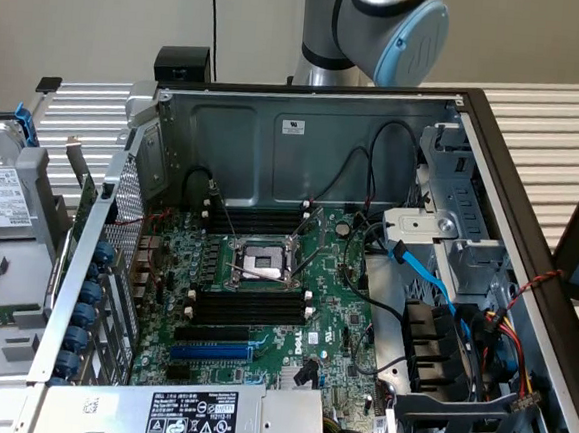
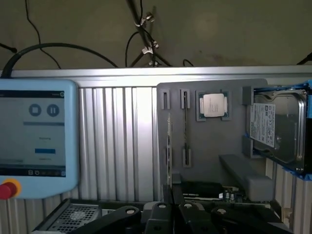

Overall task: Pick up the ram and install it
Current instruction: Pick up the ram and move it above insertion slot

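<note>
the arm is cut off by the exterior view's upper edge, and the power supply by its lower edge. in the wrist view the gripper, the teach pendant and the hard drive are each cropped by the picture's edge. the pendant's screen text cannot be read. the ram is seen edge-on, so its sticker and chips are hidden.
</note>
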Robot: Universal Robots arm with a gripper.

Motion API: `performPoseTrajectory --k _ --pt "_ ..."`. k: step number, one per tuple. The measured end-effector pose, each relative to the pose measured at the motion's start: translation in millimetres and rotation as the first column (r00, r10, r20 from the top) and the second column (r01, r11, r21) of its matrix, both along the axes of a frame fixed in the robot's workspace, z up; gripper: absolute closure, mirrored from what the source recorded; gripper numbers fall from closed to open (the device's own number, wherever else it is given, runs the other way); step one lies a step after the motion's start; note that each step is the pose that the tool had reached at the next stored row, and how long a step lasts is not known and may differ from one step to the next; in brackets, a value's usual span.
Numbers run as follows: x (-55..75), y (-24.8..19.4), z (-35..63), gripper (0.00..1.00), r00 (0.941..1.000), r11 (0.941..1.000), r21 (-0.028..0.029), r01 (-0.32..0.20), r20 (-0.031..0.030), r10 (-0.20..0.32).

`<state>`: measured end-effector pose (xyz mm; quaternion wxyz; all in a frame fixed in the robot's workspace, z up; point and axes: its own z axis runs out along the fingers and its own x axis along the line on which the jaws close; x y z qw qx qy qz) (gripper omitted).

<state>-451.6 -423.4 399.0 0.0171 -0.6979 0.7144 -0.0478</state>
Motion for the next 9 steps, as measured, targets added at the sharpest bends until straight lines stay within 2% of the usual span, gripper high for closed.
performPoseTrajectory --k 9 --pt "14.2 5.0 0.0 0.88 1.0 1.0 0.0 0.008 0.0 -0.008"
